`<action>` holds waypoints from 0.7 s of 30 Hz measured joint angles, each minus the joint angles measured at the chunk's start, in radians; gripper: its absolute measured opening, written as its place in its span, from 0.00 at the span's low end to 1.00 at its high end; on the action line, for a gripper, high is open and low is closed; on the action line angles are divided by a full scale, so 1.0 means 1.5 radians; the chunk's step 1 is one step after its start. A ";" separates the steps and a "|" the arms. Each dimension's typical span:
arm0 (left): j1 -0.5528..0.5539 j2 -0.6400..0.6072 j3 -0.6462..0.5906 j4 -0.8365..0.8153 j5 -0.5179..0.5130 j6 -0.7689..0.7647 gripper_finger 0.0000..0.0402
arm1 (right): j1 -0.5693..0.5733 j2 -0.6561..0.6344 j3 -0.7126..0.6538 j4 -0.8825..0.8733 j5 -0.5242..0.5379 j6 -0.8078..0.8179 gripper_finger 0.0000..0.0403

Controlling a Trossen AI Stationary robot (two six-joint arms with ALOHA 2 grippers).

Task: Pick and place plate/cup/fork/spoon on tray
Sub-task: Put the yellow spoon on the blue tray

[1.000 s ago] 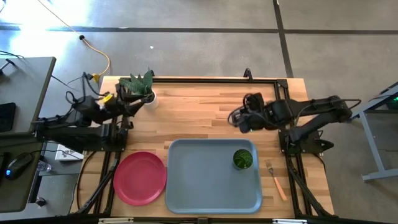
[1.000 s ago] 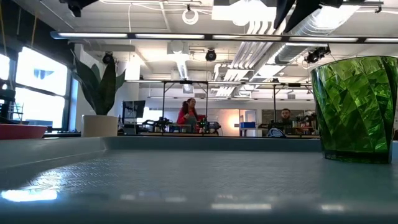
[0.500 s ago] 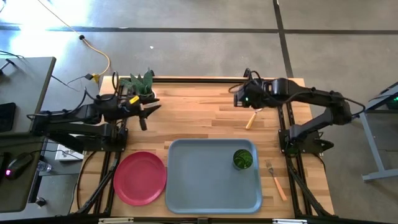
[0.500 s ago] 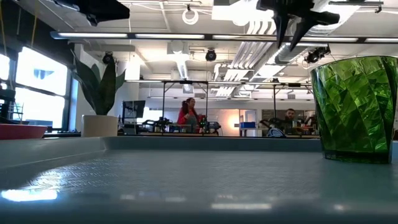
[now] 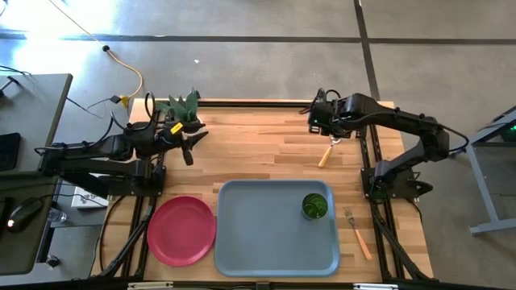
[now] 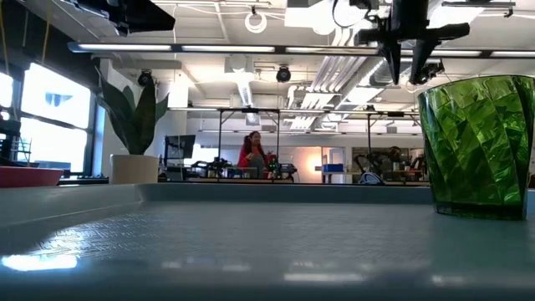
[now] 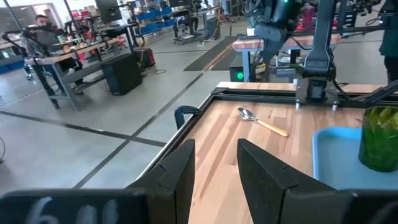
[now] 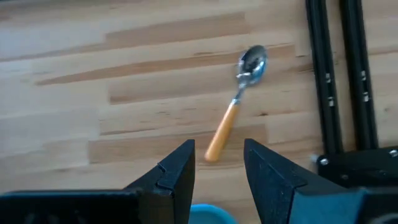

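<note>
Both jaws parted and empty, right gripper (image 8: pixel 217 165) apparently above spoon (image 8: pixel 235 127), not touching.

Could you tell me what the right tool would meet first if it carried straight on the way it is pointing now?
Most likely the spoon. The right tool, jaws open, points down at the wooden table, and the spoon's orange handle lies just beyond the gap between its fingers. Depth is unclear, so it might touch bare wood beside the handle instead.

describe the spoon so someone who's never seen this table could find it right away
Start at the blue-grey tray and look past its far right corner to bare wood below the right gripper. The spoon lies there alone: rounded silver bowl, orange handle, whereas the fork right of the tray has tines.
</note>
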 joint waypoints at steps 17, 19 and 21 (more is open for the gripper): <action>0.000 -0.001 0.000 0.000 -0.047 0.017 0.27 | -0.036 0.001 -0.268 0.208 -0.075 0.042 0.32; 0.000 -0.001 0.000 0.000 -0.057 0.017 0.27 | -0.040 0.000 -0.291 0.233 -0.076 0.063 0.32; 0.000 -0.001 0.000 0.000 -0.068 0.017 0.27 | -0.045 0.000 -0.312 0.256 -0.075 0.077 0.32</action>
